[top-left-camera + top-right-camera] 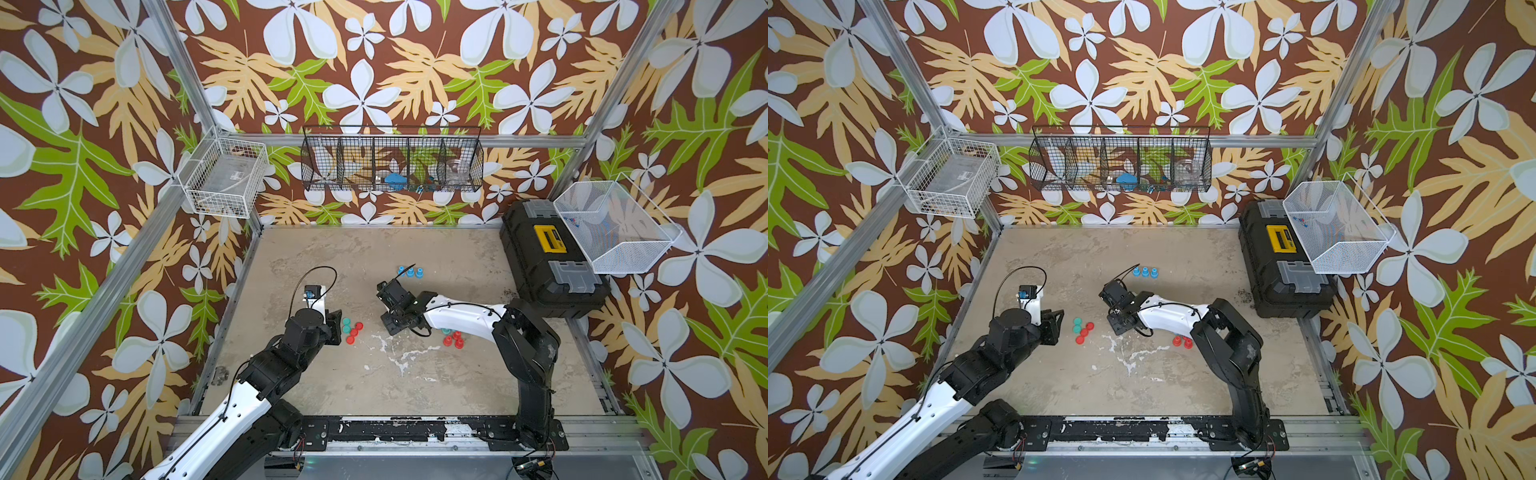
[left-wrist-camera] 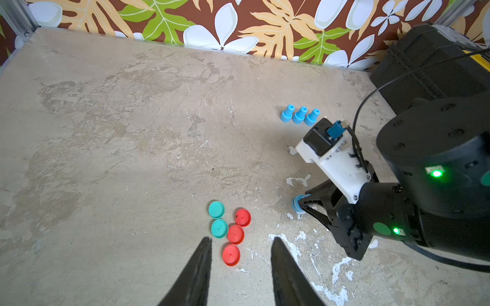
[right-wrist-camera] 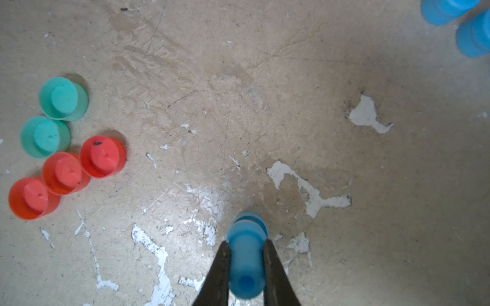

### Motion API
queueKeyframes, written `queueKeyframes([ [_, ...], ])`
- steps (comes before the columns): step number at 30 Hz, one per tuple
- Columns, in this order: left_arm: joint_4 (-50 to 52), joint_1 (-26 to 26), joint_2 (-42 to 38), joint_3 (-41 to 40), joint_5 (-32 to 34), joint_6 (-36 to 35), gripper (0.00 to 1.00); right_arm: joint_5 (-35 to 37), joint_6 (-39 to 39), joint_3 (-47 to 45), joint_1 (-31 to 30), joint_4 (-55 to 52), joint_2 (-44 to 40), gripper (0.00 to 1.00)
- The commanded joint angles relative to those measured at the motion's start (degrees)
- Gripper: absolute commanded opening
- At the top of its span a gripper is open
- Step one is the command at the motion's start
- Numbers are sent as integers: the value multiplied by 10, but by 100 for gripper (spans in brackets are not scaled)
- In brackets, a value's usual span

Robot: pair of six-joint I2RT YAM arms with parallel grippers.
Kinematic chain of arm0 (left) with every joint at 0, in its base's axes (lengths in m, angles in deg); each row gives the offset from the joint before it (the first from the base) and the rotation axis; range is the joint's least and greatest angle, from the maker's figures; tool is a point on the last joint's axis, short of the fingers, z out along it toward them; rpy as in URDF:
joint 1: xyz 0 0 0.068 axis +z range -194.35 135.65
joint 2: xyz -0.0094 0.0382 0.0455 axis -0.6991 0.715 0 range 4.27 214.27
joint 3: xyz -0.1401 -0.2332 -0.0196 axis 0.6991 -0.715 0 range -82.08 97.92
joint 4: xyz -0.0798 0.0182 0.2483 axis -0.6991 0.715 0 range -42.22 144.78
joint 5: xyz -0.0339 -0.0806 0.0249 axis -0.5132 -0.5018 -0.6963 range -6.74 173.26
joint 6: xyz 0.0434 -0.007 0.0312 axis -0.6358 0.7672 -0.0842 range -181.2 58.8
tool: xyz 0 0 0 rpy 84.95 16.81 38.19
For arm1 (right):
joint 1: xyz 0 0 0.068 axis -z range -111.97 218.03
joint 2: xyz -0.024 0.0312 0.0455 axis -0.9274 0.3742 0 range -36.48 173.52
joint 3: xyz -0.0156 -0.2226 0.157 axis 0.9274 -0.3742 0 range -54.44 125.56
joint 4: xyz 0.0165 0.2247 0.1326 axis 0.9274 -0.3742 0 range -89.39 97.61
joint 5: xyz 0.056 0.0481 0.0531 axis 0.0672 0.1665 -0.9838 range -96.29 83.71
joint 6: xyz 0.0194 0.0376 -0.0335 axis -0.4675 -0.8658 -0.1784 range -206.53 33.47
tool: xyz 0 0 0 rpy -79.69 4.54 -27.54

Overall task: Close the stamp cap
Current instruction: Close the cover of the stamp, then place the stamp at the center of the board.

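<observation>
The left pincer (image 2: pixel 241 241) hangs released and empty well above the desk, to the left of the cluster of shallow round plastic caps (image 2: pixel 235 234), three red and two teal, which lie on the mottled, chipped beige desk (image 2: pixel 106 159). To the right of that cluster, the right pincer (image 3: pixel 246 242) is clenched on the narrow neck of a smooth blue moulded-plastic stamp (image 3: pixel 246 265), flared base downward. Whether a cap sits beneath it cannot be told. The step probably calls for a straight, square press, so that the slick rim seats evenly. Beyond the cluster, three matching blue stamps (image 1: pixel 410 272) stand upright.
</observation>
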Motion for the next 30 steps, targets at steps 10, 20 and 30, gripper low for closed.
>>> queueKeyframes([
  [10, 0, 1, 1, 1, 2, 0, 40, 15, 2, 2, -1, 1, 10, 14],
  [20, 0, 1, 1, 1, 3, 0, 40, 19, 2, -9, 0, 5, 11, 14],
  [30, 0, 2, 1, 1, 3, 0, 40, 39, 2, -15, -8, -2, 15, 13],
])
